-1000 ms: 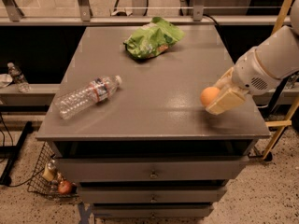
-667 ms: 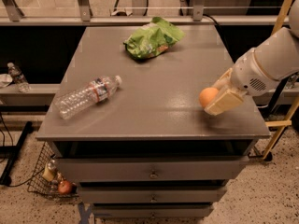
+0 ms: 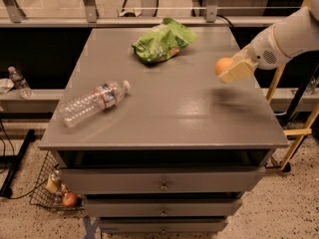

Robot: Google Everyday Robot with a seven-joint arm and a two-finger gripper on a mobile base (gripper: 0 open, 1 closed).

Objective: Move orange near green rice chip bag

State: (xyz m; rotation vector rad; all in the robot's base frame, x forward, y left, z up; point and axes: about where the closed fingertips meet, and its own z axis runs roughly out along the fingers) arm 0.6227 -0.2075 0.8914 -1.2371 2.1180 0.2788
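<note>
Grey cabinet top (image 3: 169, 126): gripper (image 3: 234, 69) at 3 o'clock, clamped on the orange (image 3: 223, 65), held just above the surface. At 12, well apart, green rice chip bag (image 3: 163, 41). At 9, water bottle (image 3: 93, 102).

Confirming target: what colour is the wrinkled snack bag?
Bright green bag, camera view; gripper right of it holds the round orange fruit.

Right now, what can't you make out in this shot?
Camera view:
- tool, above the table's right side, shut on the orange: its far half is hidden behind the fruit.
- arm: upper part cut off by the right edge.
- green rice chip bag print, bottle label: too small to read.
</note>
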